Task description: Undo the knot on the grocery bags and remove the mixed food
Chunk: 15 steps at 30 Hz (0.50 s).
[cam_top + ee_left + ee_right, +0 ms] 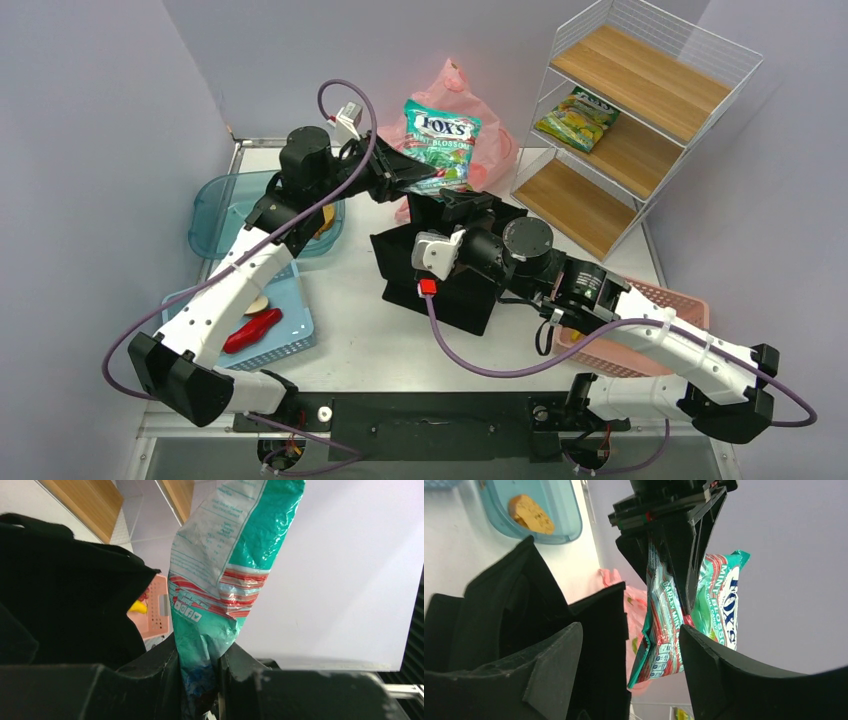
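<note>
On the white table [360, 345], with a wire shelf [640, 95] at the far right, a black tote [400, 270] stands in the middle. A pink grocery bag [497, 150] slumps just beyond it at the far edge, its knot hidden from view. A teal mint packet [440, 140] hangs in the air over the tote's far side, in front of the pink bag, pinched at its lower end between the narrowly set fingers of the left gripper [200, 666]. The right gripper [630, 652] hovers just nearer, above the tote, jaws spread wide with the packet's lower end between them.
</note>
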Motion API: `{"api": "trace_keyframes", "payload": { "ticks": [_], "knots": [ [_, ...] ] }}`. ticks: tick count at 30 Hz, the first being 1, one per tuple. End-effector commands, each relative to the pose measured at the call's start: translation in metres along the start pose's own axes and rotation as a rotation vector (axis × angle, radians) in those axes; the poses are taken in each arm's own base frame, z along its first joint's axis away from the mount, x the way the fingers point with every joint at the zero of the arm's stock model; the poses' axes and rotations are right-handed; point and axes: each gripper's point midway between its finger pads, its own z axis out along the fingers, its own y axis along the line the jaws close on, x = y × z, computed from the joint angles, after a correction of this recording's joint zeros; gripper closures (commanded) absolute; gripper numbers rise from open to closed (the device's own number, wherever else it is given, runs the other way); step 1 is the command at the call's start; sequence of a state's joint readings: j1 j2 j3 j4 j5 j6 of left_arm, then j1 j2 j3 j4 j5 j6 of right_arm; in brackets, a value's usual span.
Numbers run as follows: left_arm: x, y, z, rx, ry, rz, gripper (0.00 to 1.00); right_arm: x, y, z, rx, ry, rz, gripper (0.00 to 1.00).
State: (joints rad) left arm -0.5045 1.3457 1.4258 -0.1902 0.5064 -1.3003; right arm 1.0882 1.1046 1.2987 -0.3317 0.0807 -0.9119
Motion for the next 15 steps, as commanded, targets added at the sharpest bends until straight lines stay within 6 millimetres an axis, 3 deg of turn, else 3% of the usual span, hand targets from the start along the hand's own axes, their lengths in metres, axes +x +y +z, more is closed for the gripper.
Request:
{"api": "trace_keyframes", "payload": {
  "ticks": [1, 8, 15],
  "knots": [
    [0.007, -0.046, -0.012, 0.156, 0.033, 0.084, 1.00, 0.003, -0.027, -0.005, 0.132, 0.034, -0.072, 0.36],
    [0.015, -0.047, -0.010, 0.185, 0.082, 0.103, 1.00, 0.033, -0.015, -0.005, 0.142, 0.131, -0.149, 0.39],
    [0.024, -0.047, -0.010, 0.191, 0.119, 0.121, 1.00, 0.042, -0.030, -0.005, 0.244, 0.162, -0.134, 0.46]
  ]
}}
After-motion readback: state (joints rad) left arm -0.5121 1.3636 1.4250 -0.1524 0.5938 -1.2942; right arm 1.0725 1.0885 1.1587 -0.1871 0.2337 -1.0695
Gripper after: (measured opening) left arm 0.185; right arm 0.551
